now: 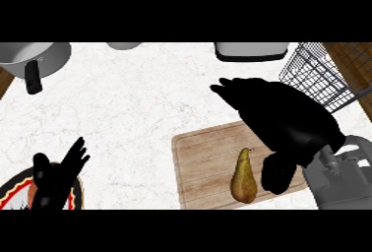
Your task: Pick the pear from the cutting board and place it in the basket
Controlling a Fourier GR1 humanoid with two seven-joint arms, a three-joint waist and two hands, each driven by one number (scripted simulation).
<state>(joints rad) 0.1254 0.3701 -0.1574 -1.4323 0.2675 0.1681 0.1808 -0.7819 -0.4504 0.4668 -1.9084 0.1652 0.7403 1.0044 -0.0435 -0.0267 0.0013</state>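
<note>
White marble counter (145,98) seen from the head view, right hand (291,118) over the cutting board (203,162).
Its fingers stretch out toward the upper left, thumb hanging just beside the pear (242,177), holding nothing. The pear lies on the board, the wire basket (320,74) well apart at upper right. The left hand (58,172) rests open, fingers up, at lower left.

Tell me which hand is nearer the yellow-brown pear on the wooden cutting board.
Right. The right hand hovers just beside the yellow-brown pear over the wooden cutting board, thumb close to it. The left hand rests open far across the counter.
</note>
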